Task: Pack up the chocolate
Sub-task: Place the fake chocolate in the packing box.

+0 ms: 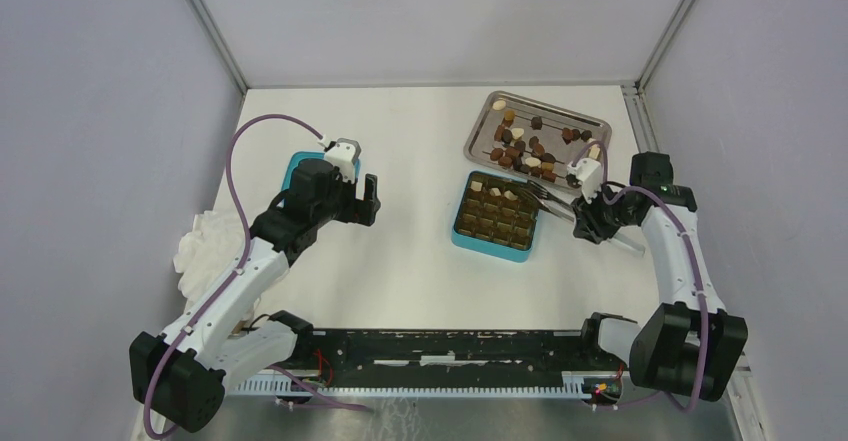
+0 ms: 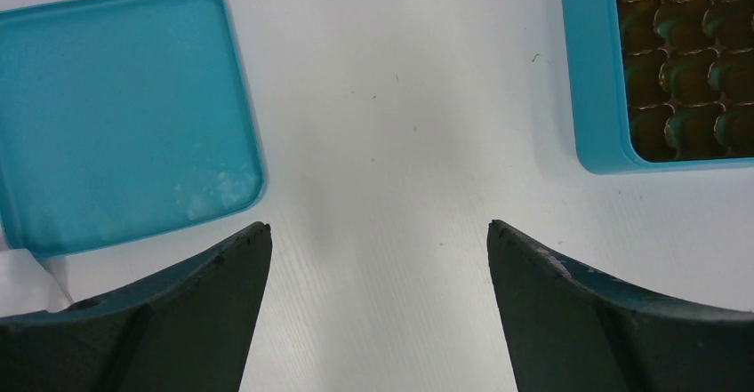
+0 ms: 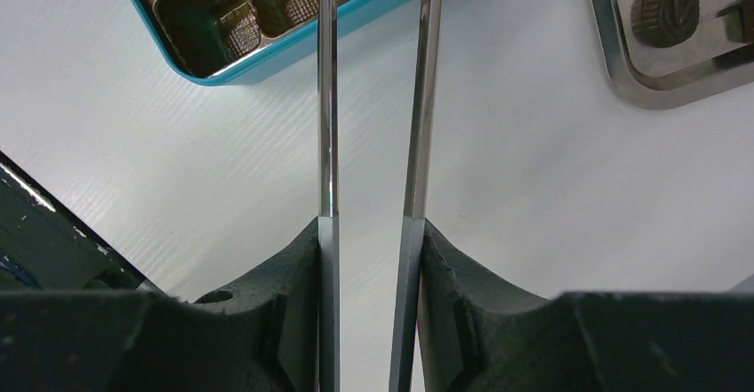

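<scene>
A white tabletop (image 1: 420, 261) stands between plain grey walls (image 1: 100, 111), and the two arms are fixed at its near edge. At the far left lies a crumpled white cloth (image 1: 200, 243), close to the left arm. Just beside it, a little farther from the arms, a teal lid (image 1: 297, 164) lies flat on the tabletop; in the left wrist view it fills the upper left corner (image 2: 116, 116). The left gripper (image 1: 365, 199) hangs above the bare tabletop to the right of the lid, with its two fingers wide apart and nothing between them (image 2: 378, 232). More to the right stands the square teal box (image 1: 495, 223) with a brown gridded insert; a few pieces sit in its far row, and most of the other cells look empty. Behind the box, near to it but not touching, is a metal tray (image 1: 556, 111), and most of the chocolate (image 1: 525, 143) lies scattered on it: dark brown, lighter brown and cream pieces. The right gripper (image 1: 590, 216) is at the right side of the box and is clamped on long metal tweezers (image 1: 545, 201). In the right wrist view its fingers press both blades (image 3: 328, 99), which stay slightly apart and point toward the box (image 3: 267, 54). The tips are out of that view, so I cannot tell if they hold a piece.
</scene>
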`<move>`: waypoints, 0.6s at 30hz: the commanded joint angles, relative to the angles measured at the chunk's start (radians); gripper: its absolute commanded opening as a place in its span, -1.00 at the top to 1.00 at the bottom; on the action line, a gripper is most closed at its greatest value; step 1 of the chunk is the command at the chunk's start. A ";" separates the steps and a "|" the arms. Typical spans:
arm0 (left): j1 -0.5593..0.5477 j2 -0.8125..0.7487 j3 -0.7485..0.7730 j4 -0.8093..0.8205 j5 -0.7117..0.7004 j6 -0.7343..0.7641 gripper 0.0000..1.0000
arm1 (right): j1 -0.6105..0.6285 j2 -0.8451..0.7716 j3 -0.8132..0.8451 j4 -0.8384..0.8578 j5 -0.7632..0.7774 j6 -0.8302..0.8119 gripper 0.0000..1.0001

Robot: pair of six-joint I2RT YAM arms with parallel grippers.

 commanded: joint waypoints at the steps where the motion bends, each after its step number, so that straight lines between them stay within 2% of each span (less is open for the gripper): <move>1: 0.005 -0.014 -0.001 0.023 0.012 0.055 -0.91 | -0.002 -0.011 -0.018 0.063 0.010 -0.006 0.75; 18: 0.005 -0.013 -0.001 0.023 0.013 0.055 -0.91 | -0.002 0.022 -0.019 0.106 0.046 0.026 0.22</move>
